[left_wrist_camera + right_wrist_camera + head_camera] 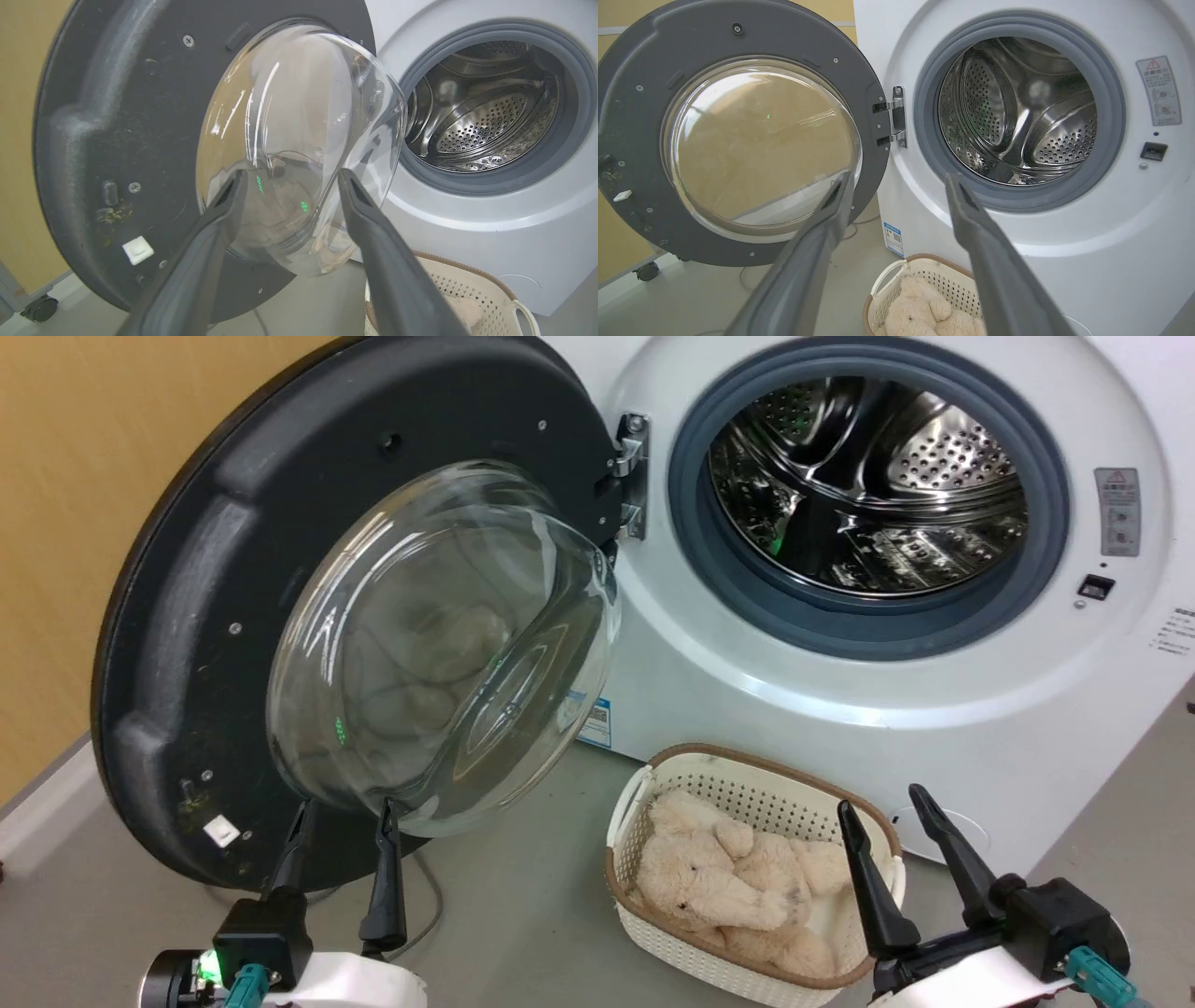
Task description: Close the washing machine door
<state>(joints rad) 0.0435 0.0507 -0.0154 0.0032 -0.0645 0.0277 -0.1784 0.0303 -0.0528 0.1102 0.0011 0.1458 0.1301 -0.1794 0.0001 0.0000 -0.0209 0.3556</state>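
Observation:
The washing machine door [233, 569] stands swung wide open to the left, its black rim and bulging clear glass bowl [439, 644] facing me, hung on a metal hinge [632, 476]. The white washing machine [747, 644] shows its grey gasket and bare steel drum [868, 485]. My left gripper [345, 817] is open, fingertips just below the glass bowl's lower edge, nothing between them. In the left wrist view the door [117, 116] looms close beyond the left gripper [289, 179]. My right gripper [882, 807] is open at the lower right, over the basket. The right wrist view shows the door [640, 154] and the right gripper [899, 179].
A white woven-look basket [653, 784] with a brown rim sits on the grey floor before the machine, holding a beige plush toy [728, 877]. A yellow wall [75, 476] lies behind the door. A cable [431, 896] runs on the floor beneath the door.

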